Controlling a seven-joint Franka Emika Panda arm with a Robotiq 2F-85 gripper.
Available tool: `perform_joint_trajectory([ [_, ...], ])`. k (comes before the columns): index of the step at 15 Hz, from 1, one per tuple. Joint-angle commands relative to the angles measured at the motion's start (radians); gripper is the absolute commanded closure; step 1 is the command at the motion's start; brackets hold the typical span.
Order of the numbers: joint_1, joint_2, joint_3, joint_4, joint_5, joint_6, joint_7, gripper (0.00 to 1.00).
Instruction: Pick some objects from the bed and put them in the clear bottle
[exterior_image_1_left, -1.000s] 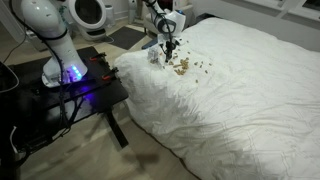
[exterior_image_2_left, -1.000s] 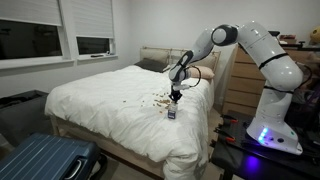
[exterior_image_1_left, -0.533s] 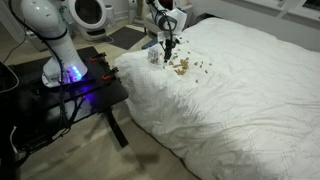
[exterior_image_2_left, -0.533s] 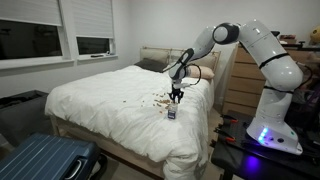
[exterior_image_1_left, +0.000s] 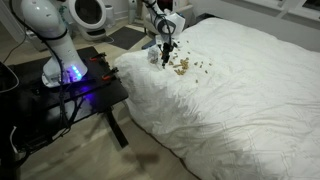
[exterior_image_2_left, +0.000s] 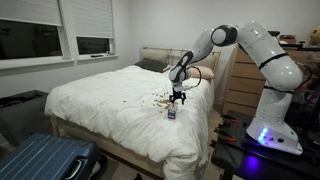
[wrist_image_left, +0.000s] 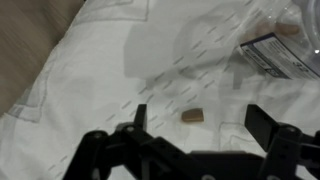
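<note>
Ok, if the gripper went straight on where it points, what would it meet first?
Probably the gripper meets the lone pellet on the duvet, between its open jaws; the clear bottle sits aside.

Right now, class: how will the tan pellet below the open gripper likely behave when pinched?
The pellet is tiny beside the gripper, so probably light and easily flicked away. It lies on soft, rumpled duvet, so it may sink into the fabric.
</note>
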Motion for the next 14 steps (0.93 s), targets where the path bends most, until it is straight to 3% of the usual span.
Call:
perform_joint_trajectory([
  [1, 0.008, 0.011, -0.009, 0.014, -0.020, -0.029, 0.009, 0.05],
  [2, 0.008, 0.016, -0.010, 0.017, -0.021, -0.031, 0.009, 0.09],
  [4, 0.008, 0.023, -0.011, 0.020, -0.024, -0.031, 0.010, 0.31],
  [8, 0.008, 0.034, -0.011, 0.028, -0.030, -0.032, 0.009, 0.49],
  [9, 0.007, 0.037, -0.011, 0.030, -0.031, -0.032, 0.009, 0.51],
  [11, 0.007, 0.044, -0.012, 0.036, -0.036, -0.029, 0.005, 0.34],
  [14, 0.006, 0.058, -0.015, 0.051, -0.048, -0.029, 0.000, 0.27],
])
